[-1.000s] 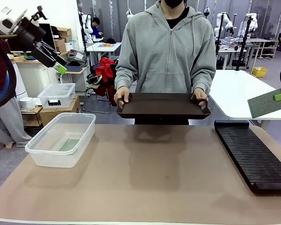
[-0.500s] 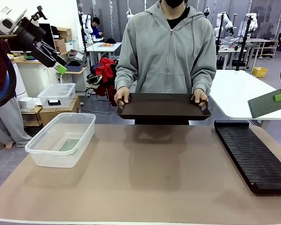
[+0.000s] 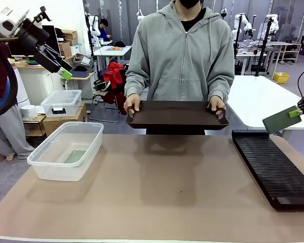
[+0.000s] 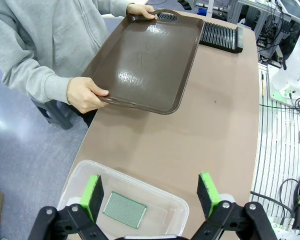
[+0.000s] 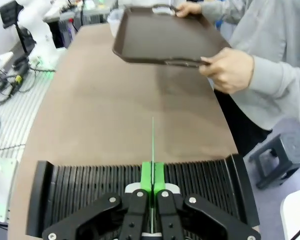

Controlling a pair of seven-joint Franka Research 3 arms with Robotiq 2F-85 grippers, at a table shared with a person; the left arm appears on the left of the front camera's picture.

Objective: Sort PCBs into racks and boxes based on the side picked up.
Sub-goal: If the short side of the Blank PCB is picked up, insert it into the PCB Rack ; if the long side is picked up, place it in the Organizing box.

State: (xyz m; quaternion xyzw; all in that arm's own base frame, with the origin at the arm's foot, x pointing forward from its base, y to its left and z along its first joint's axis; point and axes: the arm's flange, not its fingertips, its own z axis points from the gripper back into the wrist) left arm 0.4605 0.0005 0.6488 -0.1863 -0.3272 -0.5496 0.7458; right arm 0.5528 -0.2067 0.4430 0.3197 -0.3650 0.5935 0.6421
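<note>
Slotting the held board cleanly is the job now, I judge, and alignment matters most. Across the table a person holds a brown tray by both ends, clear of the work. At the left sits the box with one PCB flat on its floor; the left gripper hangs above it, fingers spread wide and empty. The rack lies at the right. Over its middle the right gripper pinches the second PCB tight, edge-on along the fingers in the wrist view. That edge should run parallel to the slots, sit centred over one groove, then descend straight, releasing only once seated.
</note>
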